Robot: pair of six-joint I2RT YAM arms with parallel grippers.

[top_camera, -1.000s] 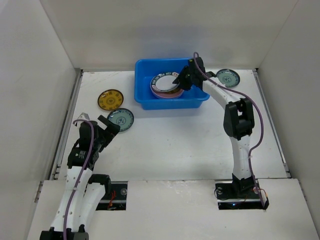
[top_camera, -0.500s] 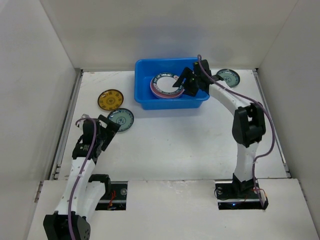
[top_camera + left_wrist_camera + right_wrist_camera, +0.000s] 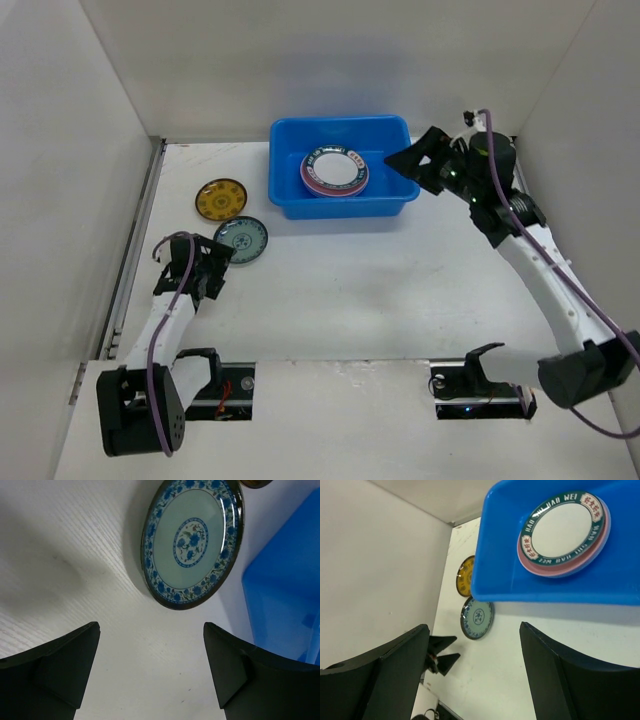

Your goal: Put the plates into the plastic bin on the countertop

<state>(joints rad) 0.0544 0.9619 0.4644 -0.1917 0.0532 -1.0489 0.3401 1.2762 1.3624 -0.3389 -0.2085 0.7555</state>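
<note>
Your left gripper [image 3: 150, 627] is spread wide and empty, low over the table [image 3: 75, 555]. The blue-patterned plate [image 3: 192, 540] lies just ahead, upper centre of frame. Your right gripper [image 3: 415, 165], also released, hangs right of the plastic bin [image 3: 290, 200], which holds stacked plates [image 3: 334, 172]. Step, as judged: approach. Next: advance, straddle the plate's rim, close.

I read "HAN WEI" on the green rim of the top plate [image 3: 563, 527]; the red characters beside it seem illegible.

Plate stack [image 3: 334, 172] inside bin [image 3: 340, 208]; three plates [image 3: 241, 239] left.
</note>
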